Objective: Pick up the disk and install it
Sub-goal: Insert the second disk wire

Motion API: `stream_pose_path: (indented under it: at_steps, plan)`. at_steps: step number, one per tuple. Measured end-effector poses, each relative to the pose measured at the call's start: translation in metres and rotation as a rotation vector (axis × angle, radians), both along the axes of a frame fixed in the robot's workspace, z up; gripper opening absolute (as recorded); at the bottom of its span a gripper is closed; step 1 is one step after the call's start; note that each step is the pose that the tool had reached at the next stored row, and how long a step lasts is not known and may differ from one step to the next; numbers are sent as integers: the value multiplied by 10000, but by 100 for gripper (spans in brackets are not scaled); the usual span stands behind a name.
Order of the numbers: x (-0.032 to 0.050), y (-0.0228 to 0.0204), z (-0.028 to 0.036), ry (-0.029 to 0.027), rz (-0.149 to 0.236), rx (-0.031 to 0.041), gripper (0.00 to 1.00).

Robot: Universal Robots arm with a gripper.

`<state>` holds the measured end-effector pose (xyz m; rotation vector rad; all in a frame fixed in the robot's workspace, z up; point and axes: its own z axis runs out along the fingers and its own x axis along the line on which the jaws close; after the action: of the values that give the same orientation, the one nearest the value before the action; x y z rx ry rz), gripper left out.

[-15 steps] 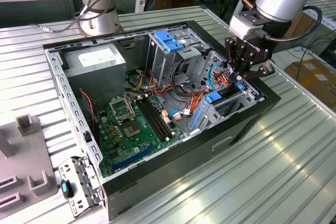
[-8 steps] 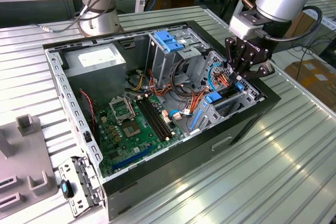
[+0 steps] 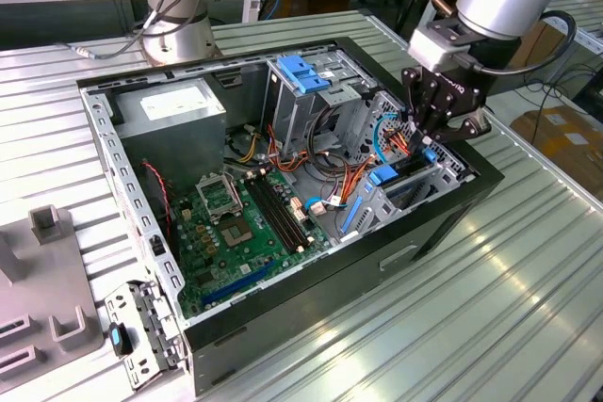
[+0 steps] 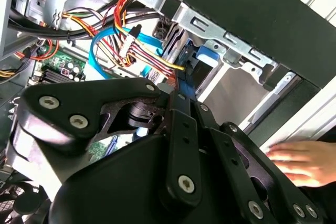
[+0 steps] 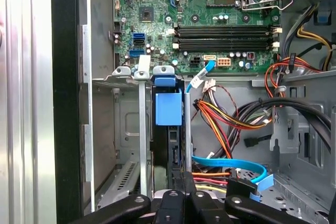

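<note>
Claw (image 5: 181,195) linkage sat closest to the lens; we judged its fingers together on the disk (image 5: 168,109), standing on edge w/ blue carrier in the drive bay (image 3: 415,181) at the case's front. Install step, nearly seated; needs straight push. Arm pointed down.

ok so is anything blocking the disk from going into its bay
Nothing visible does. The disk stands edge-on in the bay slot between the metal rails, just ahead of the pincer. The cables lie beside the slot, not across it.
</note>
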<state>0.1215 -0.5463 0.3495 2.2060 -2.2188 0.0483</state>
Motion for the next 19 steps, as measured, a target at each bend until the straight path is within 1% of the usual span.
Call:
stream_pose_path:
  at_steps: [3, 7, 9, 11, 13, 16, 17, 18, 19]
  plan:
    - [-32, 0, 0, 0, 0, 2, 11]
    - [-49, 0, 0, 0, 1, 1, 11]
    - [-99, 0, 0, 0, -1, 2, 11]
    - [-123, -1, 13, 0, 0, 9, 11]
    - [-134, 0, 53, -1, 0, 49, 11]
    - [-137, 0, 136, 0, 0, 87, 11]
    - [-145, 0, 153, 0, -1, 116, 11]
    - [-158, -1, 157, -1, -1, 164, 11]
    - [-174, -1, 158, 0, 0, 195, 11]
